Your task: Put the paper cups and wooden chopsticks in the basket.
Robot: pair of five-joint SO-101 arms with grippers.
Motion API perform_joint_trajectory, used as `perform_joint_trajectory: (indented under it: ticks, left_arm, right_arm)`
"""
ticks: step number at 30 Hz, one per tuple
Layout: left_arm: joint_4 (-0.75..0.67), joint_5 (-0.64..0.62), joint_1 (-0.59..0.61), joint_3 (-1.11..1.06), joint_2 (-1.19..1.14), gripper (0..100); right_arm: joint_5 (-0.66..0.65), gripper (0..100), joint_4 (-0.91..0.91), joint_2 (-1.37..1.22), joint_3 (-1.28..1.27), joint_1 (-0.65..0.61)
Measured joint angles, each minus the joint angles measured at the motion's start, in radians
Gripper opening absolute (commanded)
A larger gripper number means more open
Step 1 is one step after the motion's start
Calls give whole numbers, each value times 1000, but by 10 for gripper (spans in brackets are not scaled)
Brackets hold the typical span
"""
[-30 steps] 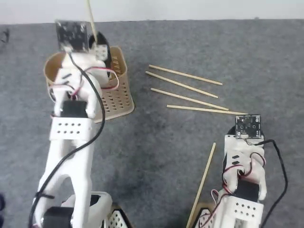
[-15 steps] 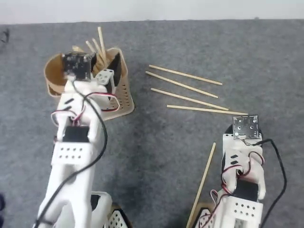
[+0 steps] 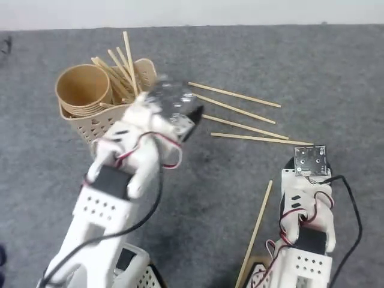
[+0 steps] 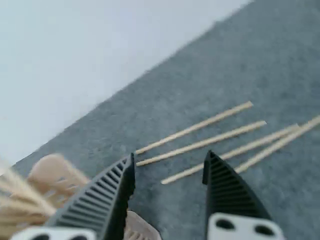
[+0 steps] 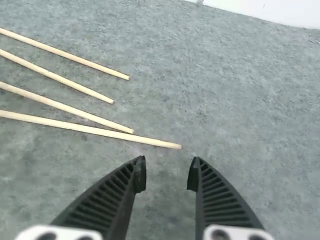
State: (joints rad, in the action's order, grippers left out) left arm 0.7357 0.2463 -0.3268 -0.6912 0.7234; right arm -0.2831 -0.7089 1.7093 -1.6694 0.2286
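Stacked paper cups (image 3: 84,89) stand in the beige basket (image 3: 96,123) at the back left, with several wooden chopsticks (image 3: 117,67) leaning beside them. Several loose chopsticks (image 3: 240,111) lie on the grey mat right of the basket, also visible as chopsticks (image 4: 200,144) and chopsticks (image 5: 65,107) in the wrist views. My left gripper (image 3: 189,117) (image 4: 170,162) hovers open and empty between the basket and their near ends. Just short of the nearest chopstick's tip (image 5: 172,146), my right gripper (image 3: 309,158) (image 5: 167,167) is open and empty.
One more chopstick (image 3: 255,233) lies lengthwise on the mat left of the right arm's base. A pale wall (image 3: 240,11) borders the mat's far edge. Bare mat (image 3: 336,78) stretches to the right of the loose chopsticks.
The left gripper let go of a chopstick into the basket, then swung right and off the basket toward the loose chopsticks, uncovering the cups. The right arm barely moved.
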Motion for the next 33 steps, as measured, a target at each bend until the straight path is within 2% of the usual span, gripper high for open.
perform_joint_trajectory:
  ticks: [2, 5, 9, 15, 21, 29, 33]
  left_arm:
    - [55, 41, -43, 72, -110, 213]
    - [127, 64, -107, 163, -305, 213]
    - [161, -20, -196, 227, -532, 213]
    - [163, -302, -354, 272, -694, 213]
    - [164, -657, -491, 284, -746, 213]
    - [164, -715, -563, 249, -790, 212]
    - [164, -723, -615, 227, -821, 163]
  right_arm:
    - [41, 147, 0, 0, 2, 84]
    - [210, 147, 31, 0, 3, 236]
    - [359, 147, 69, 0, 3, 356]
    - [376, 147, 74, 0, 3, 368]
    - [376, 147, 74, 0, 3, 368]
    - [376, 147, 74, 0, 3, 370]
    - [376, 147, 74, 0, 3, 370]
